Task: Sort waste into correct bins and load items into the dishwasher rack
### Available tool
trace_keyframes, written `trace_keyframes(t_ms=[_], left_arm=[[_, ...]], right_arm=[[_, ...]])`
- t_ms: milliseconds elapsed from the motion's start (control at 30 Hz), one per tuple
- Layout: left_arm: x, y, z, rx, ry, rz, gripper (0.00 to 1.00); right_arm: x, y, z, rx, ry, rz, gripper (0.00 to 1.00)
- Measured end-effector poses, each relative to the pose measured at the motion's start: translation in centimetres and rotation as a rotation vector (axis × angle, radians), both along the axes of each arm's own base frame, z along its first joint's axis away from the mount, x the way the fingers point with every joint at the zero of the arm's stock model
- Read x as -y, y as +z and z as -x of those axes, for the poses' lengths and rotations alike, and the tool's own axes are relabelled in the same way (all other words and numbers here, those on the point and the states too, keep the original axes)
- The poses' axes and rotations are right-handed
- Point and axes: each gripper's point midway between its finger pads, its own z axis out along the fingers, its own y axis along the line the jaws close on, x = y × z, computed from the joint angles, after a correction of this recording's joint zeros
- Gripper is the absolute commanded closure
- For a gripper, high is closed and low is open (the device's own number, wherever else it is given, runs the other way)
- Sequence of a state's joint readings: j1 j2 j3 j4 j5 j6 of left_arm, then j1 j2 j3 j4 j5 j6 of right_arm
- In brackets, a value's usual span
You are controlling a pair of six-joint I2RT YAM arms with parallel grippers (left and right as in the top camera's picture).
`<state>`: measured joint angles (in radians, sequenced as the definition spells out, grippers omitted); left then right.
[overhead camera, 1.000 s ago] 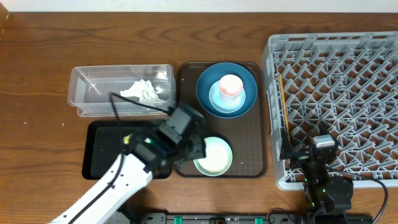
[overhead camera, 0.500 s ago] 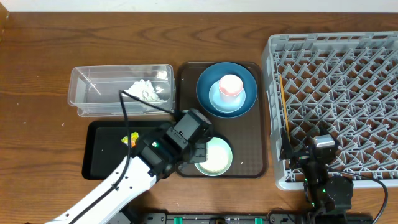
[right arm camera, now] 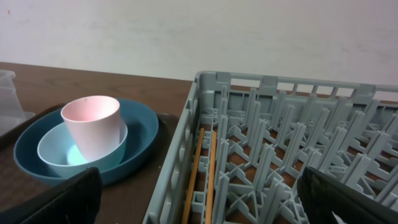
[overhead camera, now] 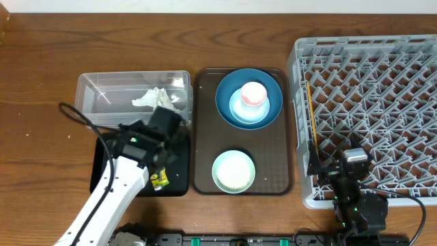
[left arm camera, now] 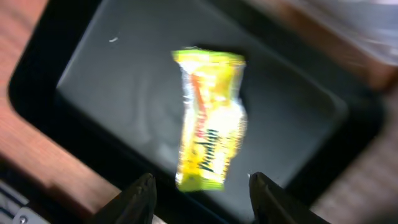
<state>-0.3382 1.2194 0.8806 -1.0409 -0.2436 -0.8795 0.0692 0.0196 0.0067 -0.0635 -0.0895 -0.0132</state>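
The yellow-green snack wrapper (left arm camera: 210, 127) lies flat in the shallow black tray (left arm camera: 93, 81), just ahead of my open, empty left gripper (left arm camera: 202, 188). From overhead the wrapper (overhead camera: 160, 179) is at the front right of the black tray (overhead camera: 106, 171), under my left gripper (overhead camera: 162, 158). The white tissue (overhead camera: 157, 99) lies in the clear tub (overhead camera: 92, 102). The pink cup (overhead camera: 253, 93) stands in the light-blue bowl (overhead camera: 240, 111) on the dark-blue plate (overhead camera: 225, 92). The mint-green bowl (overhead camera: 233, 171) is in front of them. My right gripper (overhead camera: 345, 166) is open at the grey rack's (overhead camera: 382, 102) front-left corner. I see white rice grains in the mint-green bowl.
The plate and the mint bowl sit on a brown serving tray (overhead camera: 280, 164) between the bins and the rack. Two orange chopsticks (right arm camera: 205, 168) lie along the rack's left wall. My left arm reaches over the black tray from the table's front edge.
My left arm swung left from the mint bowl to over the black tray. The wrapper has not moved. The right arm has not moved.
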Motion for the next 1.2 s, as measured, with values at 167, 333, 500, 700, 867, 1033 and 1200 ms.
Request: trace_keyframes(t_ms=[167,333,500,700,867,1033,1200], left_arm=[[-1.8,-2.0,0.7,-0.020,0.081,-0.008,0.48],[-1.0,-4.1,0.1,0.014,0.079,0.057,0.47],[-0.4,-6.1,0.7,0.002,0.062,0.100,0.47],[-0.3,-7.6,1.5,-0.014,0.061,0.114,0.48],[-0.2,-8.2,1.2,0.009,0.059,0.123,0.48],[-0.4,-9.2,1.8,0.004,0.066,0.122,0.49],[-0.4,-10.1,2.4,0.002,0.083,0.132,0.79]], right_arm=[[0.0,0.0,0.0,0.000,0.000,0.000,0.01],[0.0,0.0,0.0,0.000,0.000,0.000,0.01],[0.0,0.0,0.0,0.000,0.000,0.000,0.01],[0.0,0.0,0.0,0.000,0.000,0.000,0.01],[0.0,0.0,0.0,0.000,0.000,0.000,0.01],[0.0,0.0,0.0,0.000,0.000,0.000,0.01],[0.0,0.0,0.0,0.000,0.000,0.000,0.01]])
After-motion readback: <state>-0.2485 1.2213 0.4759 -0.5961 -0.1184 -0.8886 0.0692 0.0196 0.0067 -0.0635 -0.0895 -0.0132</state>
